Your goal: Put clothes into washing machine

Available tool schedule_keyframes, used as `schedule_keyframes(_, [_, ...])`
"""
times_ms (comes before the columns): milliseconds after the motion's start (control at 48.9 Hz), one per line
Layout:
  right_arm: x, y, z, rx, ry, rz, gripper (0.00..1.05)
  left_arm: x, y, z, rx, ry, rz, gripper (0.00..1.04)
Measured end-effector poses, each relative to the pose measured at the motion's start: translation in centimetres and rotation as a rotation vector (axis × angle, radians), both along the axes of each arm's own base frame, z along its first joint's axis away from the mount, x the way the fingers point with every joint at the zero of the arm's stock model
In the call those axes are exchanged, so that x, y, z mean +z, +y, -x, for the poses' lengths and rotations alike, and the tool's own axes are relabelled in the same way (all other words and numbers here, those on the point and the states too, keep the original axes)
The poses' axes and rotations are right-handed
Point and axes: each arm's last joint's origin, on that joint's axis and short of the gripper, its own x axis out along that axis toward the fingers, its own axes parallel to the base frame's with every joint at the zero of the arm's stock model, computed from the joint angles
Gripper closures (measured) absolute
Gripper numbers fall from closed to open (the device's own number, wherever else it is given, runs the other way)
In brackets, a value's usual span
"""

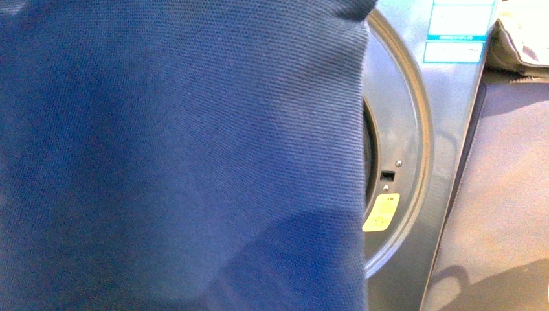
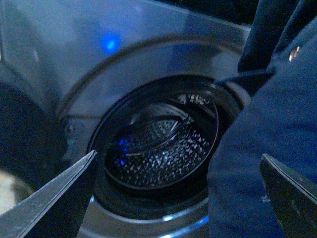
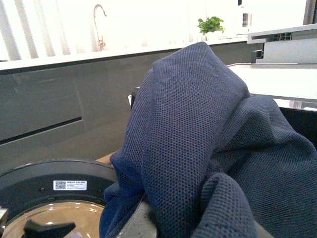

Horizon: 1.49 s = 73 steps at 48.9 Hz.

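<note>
The navy-blue clothes (image 1: pixel 175 155) hang right in front of the front camera and hide most of the washing machine (image 1: pixel 414 142). The machine's silver ring, latch and yellow sticker (image 1: pixel 381 212) show beside the cloth. In the left wrist view the perforated drum (image 2: pixel 158 144) lies open and empty, with the clothes (image 2: pixel 267 148) hanging beside the porthole. My left gripper (image 2: pixel 181 198) is open, its fingers (image 2: pixel 54 198) spread before the opening. My right gripper (image 3: pixel 163 225) is shut on the clothes (image 3: pixel 198 139), whose folds cover it.
A pale cream bundle (image 1: pixel 518 32) lies on top at the far right. A grey-brown panel (image 1: pixel 505 194) runs beside the machine. The dark round door (image 3: pixel 49 193) with its glass shows in the right wrist view, with a counter, tap and plant (image 3: pixel 210 24) behind.
</note>
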Motion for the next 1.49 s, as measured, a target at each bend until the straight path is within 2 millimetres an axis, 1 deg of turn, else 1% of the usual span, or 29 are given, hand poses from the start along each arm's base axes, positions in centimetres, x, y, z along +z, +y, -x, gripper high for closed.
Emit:
schedule_keyframes(82, [0.0, 0.0, 0.0, 0.0, 0.0, 0.0, 0.93, 2.2, 0.2, -1.2, -0.057, -0.05, -0.007, 0.06])
schedule_keyframes(164, [0.0, 0.0, 0.0, 0.0, 0.0, 0.0, 0.93, 3.6, 0.2, -2.1, -0.118, -0.086, -0.011, 0.06])
schedule_keyframes(245, [0.0, 0.0, 0.0, 0.0, 0.0, 0.0, 0.93, 4.9, -0.2, -2.5, -0.187, -0.138, -0.017, 0.06])
schedule_keyframes(327, [0.0, 0.0, 0.0, 0.0, 0.0, 0.0, 0.93, 6.1, -0.8, -2.6, -0.245, -0.197, -0.027, 0.06])
schedule_keyframes(409, [0.0, 0.0, 0.0, 0.0, 0.0, 0.0, 0.93, 7.5, -1.8, -2.8, -0.337, -0.267, -0.035, 0.06])
schedule_keyframes(511, [0.0, 0.0, 0.0, 0.0, 0.0, 0.0, 0.93, 8.4, -2.8, -3.0, -0.418, -0.296, -0.03, 0.06])
schedule_keyframes(552, [0.0, 0.0, 0.0, 0.0, 0.0, 0.0, 0.93, 8.8, -3.4, -3.1, -0.478, -0.298, -0.026, 0.06])
schedule_keyframes(654, [0.0, 0.0, 0.0, 0.0, 0.0, 0.0, 0.93, 9.1, -4.5, -3.3, -0.582, -0.305, -0.035, 0.06])
schedule_keyframes(757, [0.0, 0.0, 0.0, 0.0, 0.0, 0.0, 0.93, 9.4, -6.1, -3.5, -0.697, -0.289, -0.039, 0.06])
schedule_keyframes(900, [0.0, 0.0, 0.0, 0.0, 0.0, 0.0, 0.93, 9.5, -8.4, -4.8, -0.77, -0.225, -0.025, 0.06])
schedule_keyframes(1022, [0.0, 0.0, 0.0, 0.0, 0.0, 0.0, 0.93, 9.5, -9.5, -5.9, -0.78, -0.202, -0.028, 0.06])
schedule_keyframes(1145, [0.0, 0.0, 0.0, -0.002, 0.0, 0.0, 0.93, 9.5, -10.5, -7.4, -0.749, -0.177, -0.037, 0.06])
schedule_keyframes(1268, [0.0, 0.0, 0.0, -0.006, 0.0, -0.001, 0.93, 9.8, -11.1, -8.6, -0.713, -0.191, -0.039, 0.06])
schedule_keyframes(1391, [0.0, 0.0, 0.0, -0.008, 0.001, -0.001, 0.93, 10.2, -11.5, -9.2, -0.694, -0.229, -0.029, 0.06])
schedule_keyframes(1493, [0.0, -0.1, 0.0, -0.01, 0.001, -0.002, 0.93, 10.6, -11.9, -9.3, -0.675, -0.271, -0.014, 0.06])
